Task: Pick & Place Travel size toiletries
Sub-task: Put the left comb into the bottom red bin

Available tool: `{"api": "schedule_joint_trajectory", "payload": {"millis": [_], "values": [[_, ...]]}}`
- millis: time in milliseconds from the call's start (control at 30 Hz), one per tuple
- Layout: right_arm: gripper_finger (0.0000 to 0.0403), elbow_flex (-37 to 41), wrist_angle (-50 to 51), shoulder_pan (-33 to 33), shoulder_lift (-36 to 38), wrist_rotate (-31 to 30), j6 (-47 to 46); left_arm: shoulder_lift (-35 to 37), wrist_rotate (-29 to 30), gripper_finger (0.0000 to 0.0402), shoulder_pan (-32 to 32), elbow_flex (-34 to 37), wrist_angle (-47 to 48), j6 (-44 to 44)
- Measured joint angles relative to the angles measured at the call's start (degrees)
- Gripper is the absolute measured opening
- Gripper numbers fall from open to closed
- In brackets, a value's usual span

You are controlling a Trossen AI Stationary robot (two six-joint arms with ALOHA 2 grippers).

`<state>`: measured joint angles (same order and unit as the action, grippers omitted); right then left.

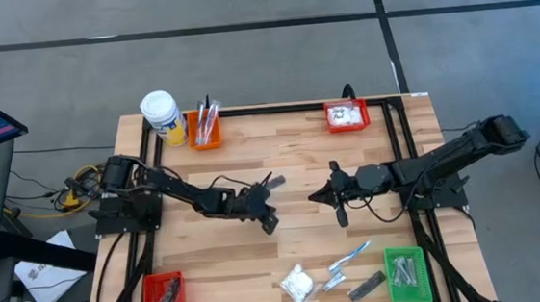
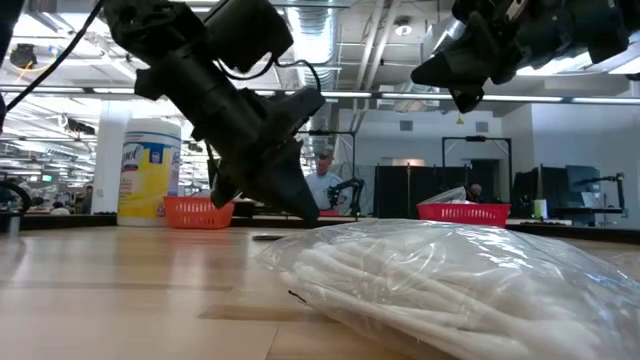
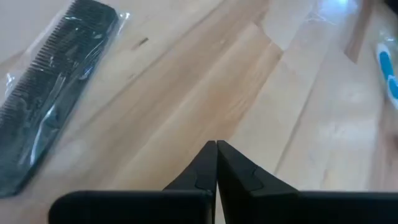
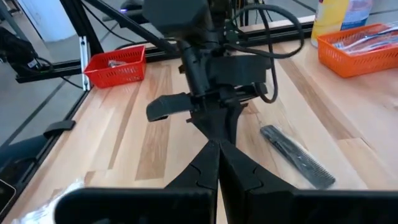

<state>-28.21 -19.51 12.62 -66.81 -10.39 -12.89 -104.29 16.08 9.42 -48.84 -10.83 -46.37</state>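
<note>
The loose toiletries lie near the table's front edge: a white puffy packet [image 1: 297, 284], a white-blue toothbrush [image 1: 351, 257], a silvery sachet [image 1: 333, 281] and a dark flat bar [image 1: 365, 284]. A wrapped dark comb [image 1: 272, 182] [image 3: 50, 93] lies flat at mid-table. My left gripper [image 1: 272, 224] [image 3: 216, 143] is shut, slanting down close over the wood just near of the comb. My right gripper [image 1: 315, 198] [image 4: 217, 144] is shut and hangs higher, pointing toward the left gripper. Neither holds anything.
An orange bin [image 1: 203, 127] with toothbrushes and a yellow white-capped jar [image 1: 162, 116] stand far left. A red bin [image 1: 346, 116] stands far right, another red bin [image 1: 163, 299] near left and a green bin [image 1: 405, 275] near right. Bare wood lies between the grippers.
</note>
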Motion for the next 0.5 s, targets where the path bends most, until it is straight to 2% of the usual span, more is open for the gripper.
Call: {"api": "schedule_joint_trajectory", "payload": {"millis": [133, 400, 500], "values": [[0.0000, 0.0, 0.4, 0.0, 0.0, 0.0, 1.1, 0.9, 0.7, 0.0000, 0.5, 0.0, 2.3, 1.2], [0.0001, 0.0, 0.9, -0.2, 0.0, 0.0, 5.3, 1.0, 15.6, 0.0000, 0.7, 1.2, 2.3, 0.7], [0.0014, 0.0, 1.1, -0.4, -0.5, -0.1, 6.0, 1.0, 19.3, 0.0000, 0.3, 1.7, 1.8, -0.8]]}}
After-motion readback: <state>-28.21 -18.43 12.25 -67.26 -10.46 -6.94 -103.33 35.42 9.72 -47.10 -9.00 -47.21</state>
